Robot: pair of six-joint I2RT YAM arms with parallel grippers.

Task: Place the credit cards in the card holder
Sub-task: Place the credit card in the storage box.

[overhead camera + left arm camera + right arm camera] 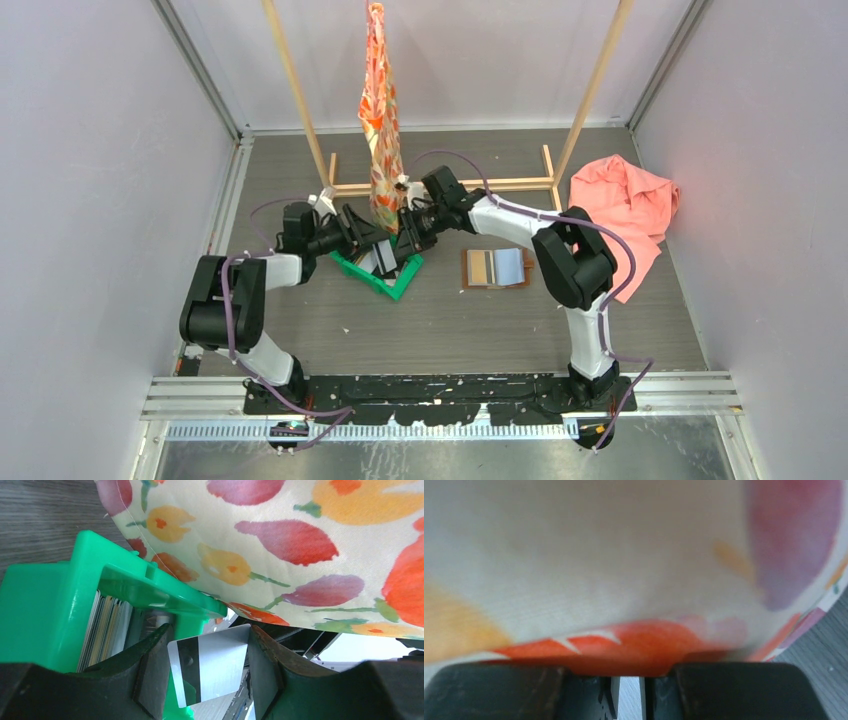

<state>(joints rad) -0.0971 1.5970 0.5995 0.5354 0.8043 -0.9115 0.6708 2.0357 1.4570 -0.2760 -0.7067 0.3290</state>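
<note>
A silvery credit card [222,660] with a black stripe spans the gap of my left gripper [210,647], held by its edges over the green bin [45,615]. More credit cards [105,630] stand on edge inside that bin. From above, my left gripper [370,250] and right gripper [405,240] meet over the bin [395,285]. The brown card holder [480,268] lies open to the right, a light blue card [510,266] on it. My right gripper [628,692] shows a narrow slit with nothing in it.
A floral cloth [378,110] hangs from a wooden rack [450,185] just behind both grippers and fills most of the right wrist view. A pink cloth [625,205] lies crumpled at the back right. Walls close in on both sides.
</note>
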